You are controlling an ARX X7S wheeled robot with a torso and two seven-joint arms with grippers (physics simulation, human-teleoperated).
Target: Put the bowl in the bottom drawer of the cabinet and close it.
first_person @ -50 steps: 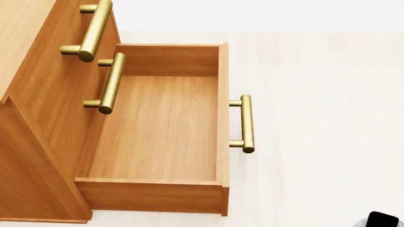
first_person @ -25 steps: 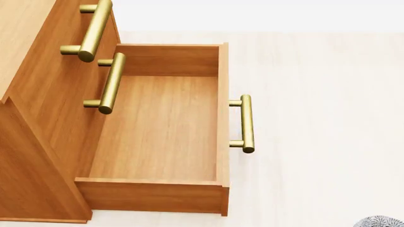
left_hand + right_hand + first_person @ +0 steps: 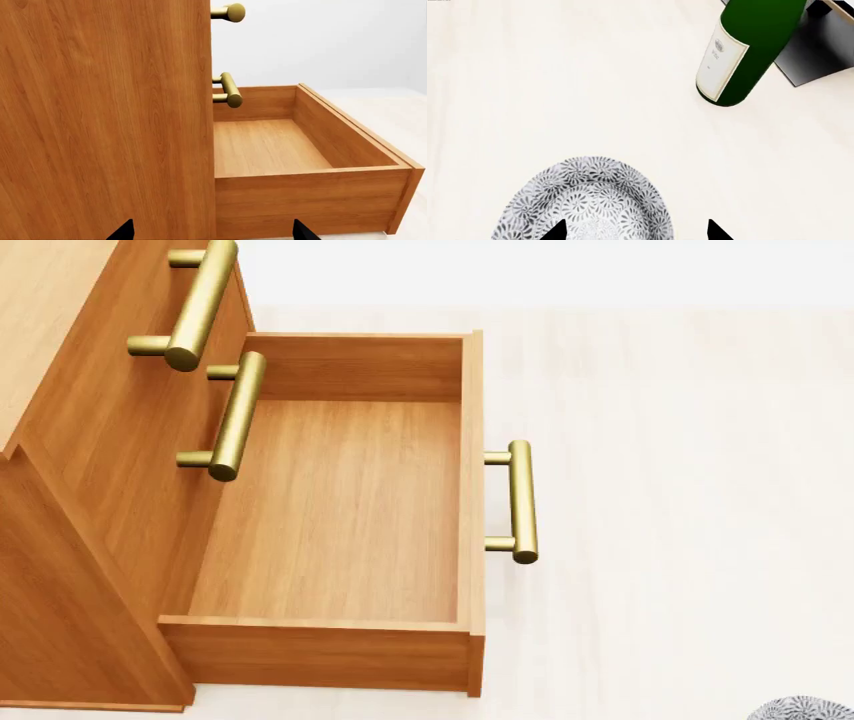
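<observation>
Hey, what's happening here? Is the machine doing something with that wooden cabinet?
A two-armed robot is meant to put a patterned bowl into the bottom drawer of the cabinet, then shut it. The drawer is pulled out and has nothing in it. The bowl is not in it yet; the right gripper is at the bowl, near a green bottle. The left gripper faces the cabinet's side.

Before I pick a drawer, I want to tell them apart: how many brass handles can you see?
3. The top handle and middle handle sit on the closed cabinet fronts; the third handle is on the open bottom drawer.
</observation>
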